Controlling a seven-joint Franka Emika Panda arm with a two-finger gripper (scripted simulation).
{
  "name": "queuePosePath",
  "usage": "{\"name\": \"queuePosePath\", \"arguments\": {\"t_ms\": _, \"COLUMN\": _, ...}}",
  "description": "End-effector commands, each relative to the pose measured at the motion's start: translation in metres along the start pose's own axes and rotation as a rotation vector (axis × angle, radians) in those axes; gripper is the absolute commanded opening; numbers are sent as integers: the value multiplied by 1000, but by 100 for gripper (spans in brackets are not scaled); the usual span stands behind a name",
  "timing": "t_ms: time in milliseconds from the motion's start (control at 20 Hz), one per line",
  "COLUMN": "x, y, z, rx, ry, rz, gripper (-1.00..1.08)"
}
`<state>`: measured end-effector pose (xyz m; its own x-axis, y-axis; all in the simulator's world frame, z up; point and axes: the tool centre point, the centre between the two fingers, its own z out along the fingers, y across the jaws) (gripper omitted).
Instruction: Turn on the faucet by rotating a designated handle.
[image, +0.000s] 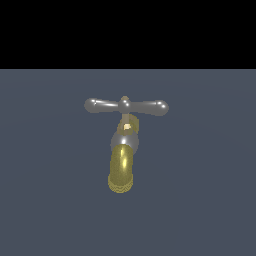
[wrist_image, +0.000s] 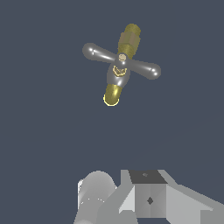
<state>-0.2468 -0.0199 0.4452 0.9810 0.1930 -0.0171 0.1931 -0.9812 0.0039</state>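
The handle (wrist_image: 121, 60) atop the faucet (wrist_image: 118, 76) lies well apart from the gripper (wrist_image: 131, 201), crossbar set across the spout line; the jaws' opening cannot be told.

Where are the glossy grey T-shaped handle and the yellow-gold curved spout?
Glossy grey metal T-shaped handle (image: 125, 105): exterior view, on its round central hub.
Shiny yellow-gold curved spout (image: 121, 167): exterior view, on the middle of its curved tube, above the ribbed tip.
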Motion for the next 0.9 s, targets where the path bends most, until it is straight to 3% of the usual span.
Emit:
{"name": "queuePosePath", "arguments": {"t_ms": 0, "x": 2, "y": 6, "z": 12, "rx": 0, "ry": 1, "rz": -58, "gripper": -100}}
{"name": "queuePosePath", "arguments": {"t_ms": 850, "x": 25, "y": 44, "z": 98, "rx": -4, "ry": 6, "rz": -486, "gripper": -100}}
